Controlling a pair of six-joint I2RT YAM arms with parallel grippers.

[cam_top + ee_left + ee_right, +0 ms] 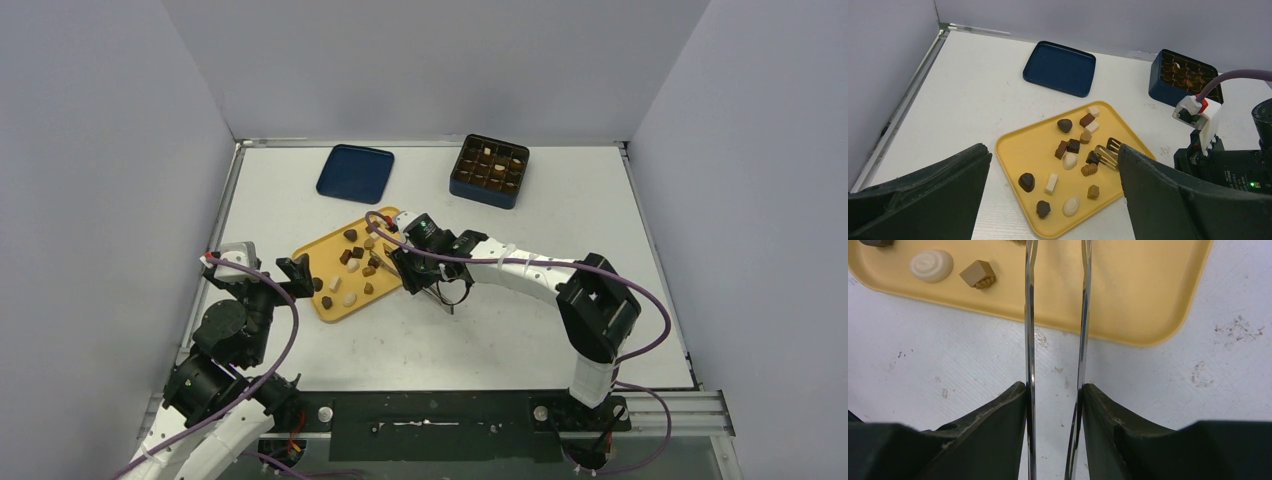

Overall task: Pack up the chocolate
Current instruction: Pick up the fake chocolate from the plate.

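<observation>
Several chocolate pieces (1068, 146), dark, caramel and white, lie loose on the yellow tray (1015, 150). My right gripper (1054, 386) is shut on a pair of metal tongs (1030, 315), whose two arms reach out over the tray's edge (1138, 285). The left wrist view shows the tongs' slotted tips (1107, 155) low over the tray, right beside a dark piece (1092, 158). A white swirl piece (931, 265) and a caramel one (978, 274) lie left of the tongs. My left gripper (1052, 152) hangs open at the tray's left end, holding nothing. From above, the right gripper (410, 265) is at the tray's right side.
A dark blue gridded box (489, 170) with a few pieces in its cells stands at the back right. Its blue lid (355, 172) lies flat at the back, behind the tray. Grey walls close in the table on three sides.
</observation>
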